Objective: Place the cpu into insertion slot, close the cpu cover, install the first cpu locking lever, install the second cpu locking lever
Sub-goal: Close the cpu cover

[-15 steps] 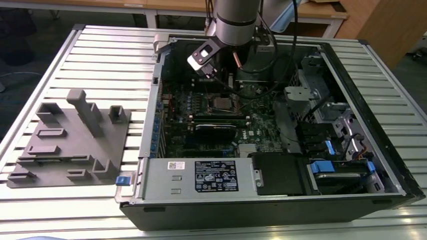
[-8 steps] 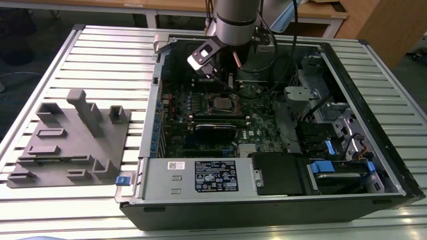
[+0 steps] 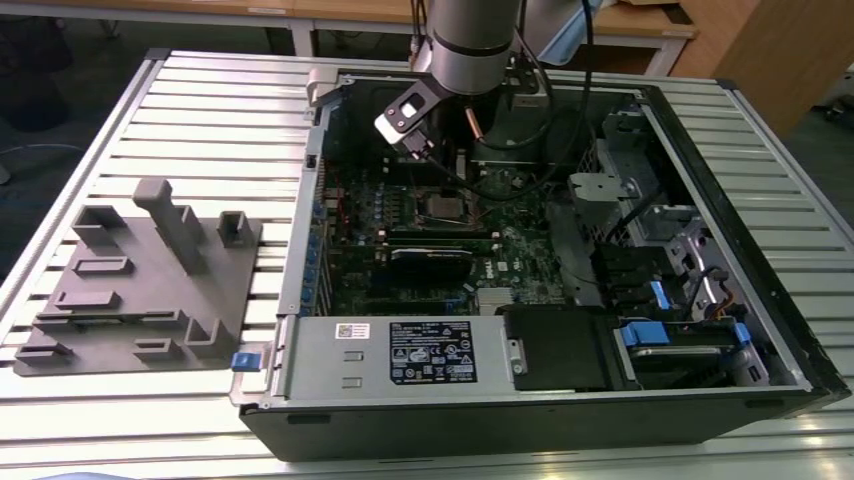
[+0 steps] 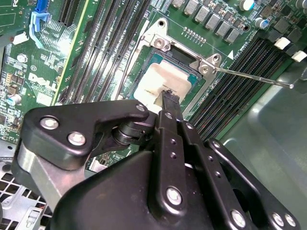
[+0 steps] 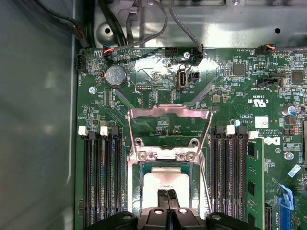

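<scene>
An open computer case (image 3: 534, 420) lies on its side on a slatted metal table (image 3: 214, 110). Reading the exterior view as a clock face, the robot arm (image 3: 467, 40) comes in at 12 o'clock and reaches down into the case. A grey moulded fixture (image 3: 147, 280) sits on the table at 9 o'clock, toward the exterior view's left, well apart from the case.

The case holds a green motherboard (image 3: 360, 280) across its floor. A labelled silver power supply (image 3: 414, 350) is at 6 o'clock, and drive bays with blue tabs (image 3: 661, 335) are near 4 o'clock. The insertion slot (image 3: 441, 207) lies close to the centre, just under the arm's tip.

In the first wrist view the cpu (image 5: 168, 179) lies flat inside the insertion slot (image 5: 168, 166), silver top up. The cpu cover (image 5: 170, 112) is swung open away from the slot, and green board shows through its cut-out middle. Banks of memory slots (image 5: 103, 177) flank the socket on both sides, and a coin battery (image 5: 115, 75) sits beyond the cover.

The gripper (image 5: 168, 192) has its two narrow fingers pressed together with nothing seen between them. Their tips are over the middle of the chip. In the second wrist view the gripper (image 4: 169, 97) tip appears to rest on the chip's top, though I cannot tell whether it touches. A thin locking lever (image 4: 254, 76) juts out from the socket's corner across the neighbouring memory slots.
</scene>
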Robot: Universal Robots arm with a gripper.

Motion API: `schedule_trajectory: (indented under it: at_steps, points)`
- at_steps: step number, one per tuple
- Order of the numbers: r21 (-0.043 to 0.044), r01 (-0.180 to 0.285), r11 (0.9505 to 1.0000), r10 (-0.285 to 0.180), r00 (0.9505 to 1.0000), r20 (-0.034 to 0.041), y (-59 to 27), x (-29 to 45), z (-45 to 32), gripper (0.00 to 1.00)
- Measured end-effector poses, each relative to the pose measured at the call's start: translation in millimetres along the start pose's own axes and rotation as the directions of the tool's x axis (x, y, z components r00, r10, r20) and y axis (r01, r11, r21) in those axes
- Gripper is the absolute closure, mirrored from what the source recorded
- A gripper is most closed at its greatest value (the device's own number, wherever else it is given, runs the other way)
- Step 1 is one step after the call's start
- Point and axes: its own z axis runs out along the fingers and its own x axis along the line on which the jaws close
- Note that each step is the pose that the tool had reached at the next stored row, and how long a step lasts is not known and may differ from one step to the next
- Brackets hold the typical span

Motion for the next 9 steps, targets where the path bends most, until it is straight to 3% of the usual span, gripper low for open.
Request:
schedule_trajectory:
  at_steps: [9]
  points:
    - [0.0, 0.0, 1.0, 0.0, 1.0, 0.0, 0.1, 0.0, -4.5, 0.89]
